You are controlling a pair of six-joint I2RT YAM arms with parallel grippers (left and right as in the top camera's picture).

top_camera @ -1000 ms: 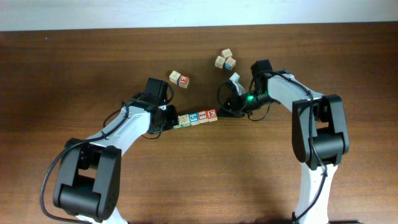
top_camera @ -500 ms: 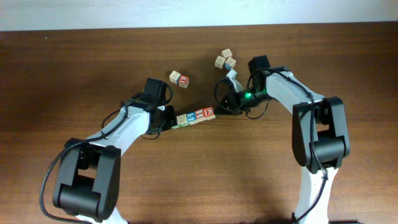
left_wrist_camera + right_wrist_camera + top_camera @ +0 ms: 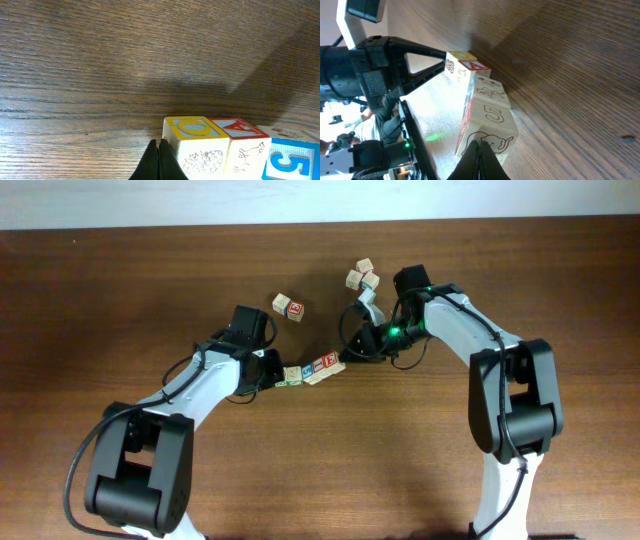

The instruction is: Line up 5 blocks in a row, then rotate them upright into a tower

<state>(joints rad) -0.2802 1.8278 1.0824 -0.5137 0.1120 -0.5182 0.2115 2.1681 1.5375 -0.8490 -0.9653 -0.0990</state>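
The 5 blocks (image 3: 312,369) lie joined in one bent line at the table's middle, the right end farther back. My left gripper (image 3: 273,372) is shut with nothing in it, tips against the line's left end. In the left wrist view those tips (image 3: 159,150) touch the yellow-marked cube (image 3: 192,135), with a red-marked cube (image 3: 235,131) and a blue "5" cube (image 3: 292,160) beside it. My right gripper (image 3: 344,352) is shut and empty at the right end. Its tips (image 3: 481,148) press the elephant-marked end cube (image 3: 492,131).
A separate plain-and-red pair of cubes (image 3: 288,306) sits behind the line to the left. A small cluster of cubes (image 3: 362,276) lies just behind the right gripper. Both arms reach in from the near edge. The left gripper (image 3: 420,55) shows in the right wrist view.
My right gripper has moved back and left, pushing the line's right end away. The line's right part has turned from nearly level to slanted. The left gripper has stayed at the left end.
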